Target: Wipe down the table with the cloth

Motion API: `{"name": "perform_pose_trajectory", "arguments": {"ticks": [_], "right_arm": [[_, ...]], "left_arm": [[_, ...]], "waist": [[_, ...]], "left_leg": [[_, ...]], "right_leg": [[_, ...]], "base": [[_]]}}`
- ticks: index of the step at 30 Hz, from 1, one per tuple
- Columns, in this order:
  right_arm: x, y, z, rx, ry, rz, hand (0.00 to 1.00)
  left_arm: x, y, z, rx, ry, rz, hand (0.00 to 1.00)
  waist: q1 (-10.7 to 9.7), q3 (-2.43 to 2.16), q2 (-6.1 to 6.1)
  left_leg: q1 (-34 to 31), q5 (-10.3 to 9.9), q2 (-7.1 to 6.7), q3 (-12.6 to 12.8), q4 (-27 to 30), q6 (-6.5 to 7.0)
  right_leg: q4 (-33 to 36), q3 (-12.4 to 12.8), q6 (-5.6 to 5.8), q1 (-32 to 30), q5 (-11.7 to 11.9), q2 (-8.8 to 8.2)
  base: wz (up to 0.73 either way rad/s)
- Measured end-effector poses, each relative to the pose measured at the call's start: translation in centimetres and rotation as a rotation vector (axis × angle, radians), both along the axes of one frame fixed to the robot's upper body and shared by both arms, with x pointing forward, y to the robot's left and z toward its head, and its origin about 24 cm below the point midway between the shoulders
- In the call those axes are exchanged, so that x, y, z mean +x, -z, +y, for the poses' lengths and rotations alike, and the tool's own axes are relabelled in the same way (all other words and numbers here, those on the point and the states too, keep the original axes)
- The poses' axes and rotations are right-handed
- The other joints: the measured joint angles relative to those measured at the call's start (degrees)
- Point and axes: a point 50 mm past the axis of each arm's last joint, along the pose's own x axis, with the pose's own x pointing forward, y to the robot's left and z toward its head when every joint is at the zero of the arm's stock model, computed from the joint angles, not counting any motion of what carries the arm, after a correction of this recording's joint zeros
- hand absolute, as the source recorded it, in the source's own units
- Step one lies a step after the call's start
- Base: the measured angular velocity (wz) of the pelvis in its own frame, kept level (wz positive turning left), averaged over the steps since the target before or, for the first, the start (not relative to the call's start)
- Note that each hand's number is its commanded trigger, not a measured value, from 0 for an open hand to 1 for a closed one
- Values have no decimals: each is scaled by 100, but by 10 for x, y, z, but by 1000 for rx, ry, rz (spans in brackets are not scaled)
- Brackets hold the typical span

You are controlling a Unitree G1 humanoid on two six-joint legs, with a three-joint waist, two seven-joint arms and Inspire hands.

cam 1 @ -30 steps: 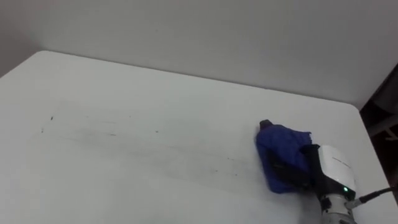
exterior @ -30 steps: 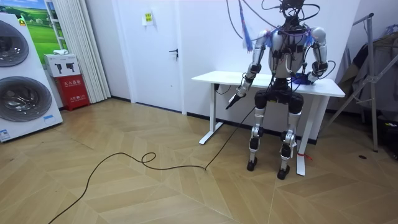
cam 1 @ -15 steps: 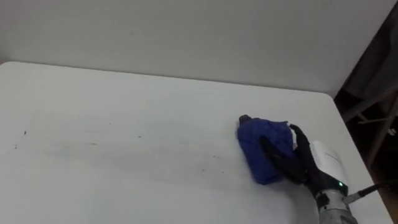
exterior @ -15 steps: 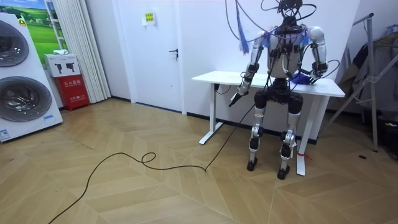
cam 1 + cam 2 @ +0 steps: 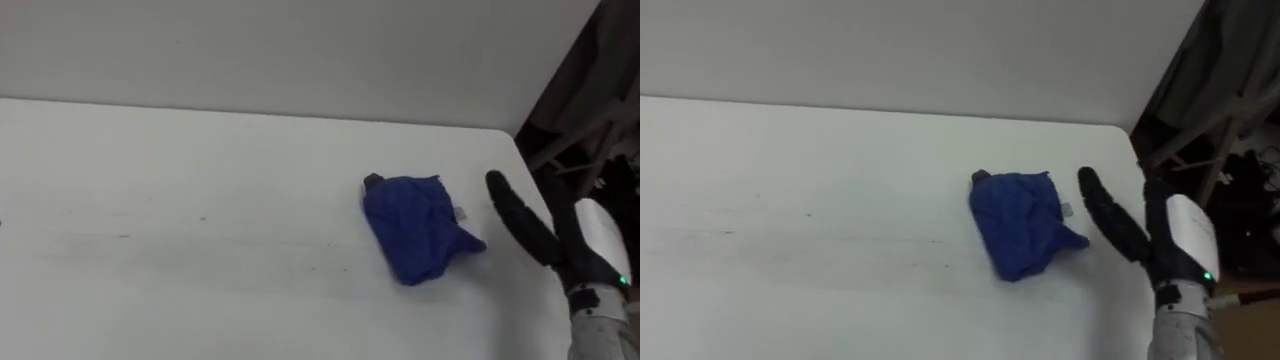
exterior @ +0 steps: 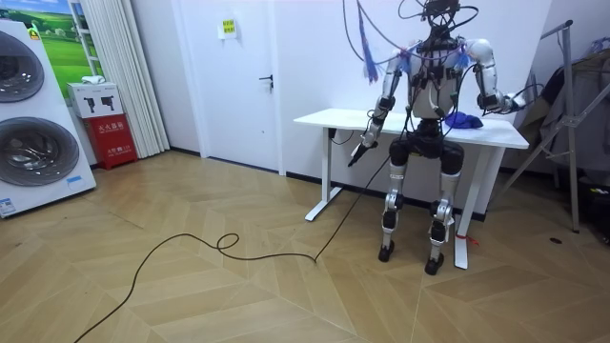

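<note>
Cloth (image 5: 415, 228), blue and crumpled, lies loose on the white counter (image 5: 180, 140), toward its right end, with nothing gripping it. The robot's right hand (image 5: 545, 240) is held up just to the right of the cloth and clear of it, fingers straight and spread, empty. Faint dark marks (image 5: 200, 218) speckle the counter to the left of the cloth. From across the room the robot stands upright against the counter's near side, right arm out toward the counter's right end. Its left hand (image 6: 357, 152) hangs by the near left edge; it grips nothing.
</note>
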Motion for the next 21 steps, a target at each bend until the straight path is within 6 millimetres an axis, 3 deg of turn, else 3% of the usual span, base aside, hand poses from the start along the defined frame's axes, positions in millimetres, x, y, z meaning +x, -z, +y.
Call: {"name": "perform_pose_trajectory", "arguments": {"ticks": [8,9,11,14,18,21], "right_arm": [[-13,-27,-43,20,235,-184,0],[-15,-28,-48,26,272,-205,0],[-20,-30,-55,35,319,-224,0],[-31,-23,-70,67,424,-222,0],[-54,-12,-92,111,615,-222,0],[-69,-4,-103,132,732,-222,0]], "left_arm": [[-10,-2,5,10,-62,4,0],[-15,-2,5,11,-65,14,0],[-20,-2,5,13,-71,25,0],[-22,-3,8,22,-100,21,0],[-28,-4,11,17,-161,11,0],[-34,-5,13,23,-194,20,0]], "waist": [[-164,12,-10],[-203,30,-33],[-288,16,-10],[-357,-3,-14],[-423,12,-56],[-523,-15,-69]], "left_leg": [[94,-11,8,34,-6,17],[91,-13,14,45,-1,19],[75,-17,22,65,5,24],[41,-18,34,97,5,25],[30,-20,31,108,5,28],[23,-21,43,108,-1,27]], "right_leg": [[6,38,-30,64,-20,6],[0,39,-30,62,-20,7],[-9,39,-30,43,-21,7],[-5,30,-30,10,-20,8],[9,76,-32,-16,-20,17],[13,104,-35,-39,-22,34]], "base": [[-2],[0],[-4],[-6],[0],[0]]}}
